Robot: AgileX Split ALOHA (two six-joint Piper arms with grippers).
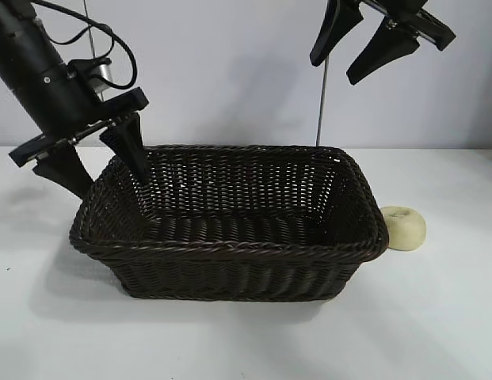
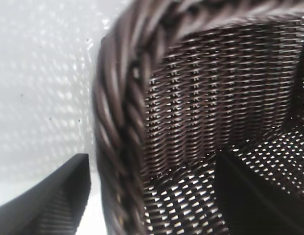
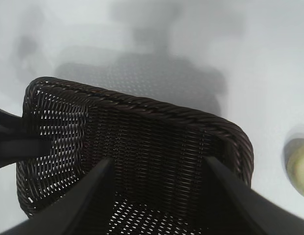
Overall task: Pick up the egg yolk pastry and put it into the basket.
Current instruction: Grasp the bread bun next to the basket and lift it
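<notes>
Nearest to us sits the large rectangular dark brown woven wicker basket (image 1: 230, 273), its braided rim running round sloping sides and its open-weave floor bare, resting on the white table (image 1: 436, 317). Just beside the basket's right end, on the tabletop and outside the rim, we find the small pale yellow, round, dome-shaped egg yolk pastry (image 1: 404, 227); it has a matte surface, a shallow dimple in its top, and is far smaller than the basket. It appears to touch or nearly touch the wicker wall; we cannot tell which. In the right wrist view only a sliver of the pastry (image 3: 298, 166) shows at the picture's edge, beyond the basket's corner (image 3: 235, 137). The left gripper (image 1: 99, 158) hangs low at the basket's left end, its black arm slanting down from the upper left; one finger reaches inside the basket and the other stays outside, so the jaws straddle the braided rim (image 2: 117, 122), spread apart and gripping nothing. The left wrist view confirms this, with one dark finger (image 2: 58, 200) over the table and the other over the woven floor. The right gripper (image 1: 358, 59) is held high above the basket's far right corner, well clear of the pastry, its two black fingers splayed and empty.
</notes>
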